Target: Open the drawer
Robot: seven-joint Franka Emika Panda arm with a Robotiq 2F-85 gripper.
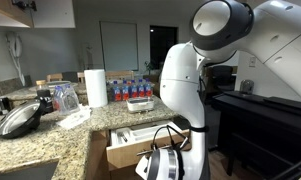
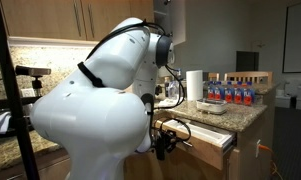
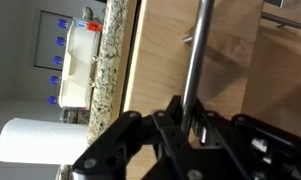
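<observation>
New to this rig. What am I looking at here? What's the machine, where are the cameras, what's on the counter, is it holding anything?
The white machine is one robot arm with a two-finger gripper. Two pictures come from cameras standing in the room; the third comes from the wrist, its picture turned sideways. The granite counter holds a paper towel roll, a pan and bottles. The gripper is shut on the silver handle of a wooden drawer, which stands partly open.

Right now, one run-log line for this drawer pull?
gripper: shut on silver bar handle | light-brown wood drawer: partly open | white tray inside: visible
</observation>
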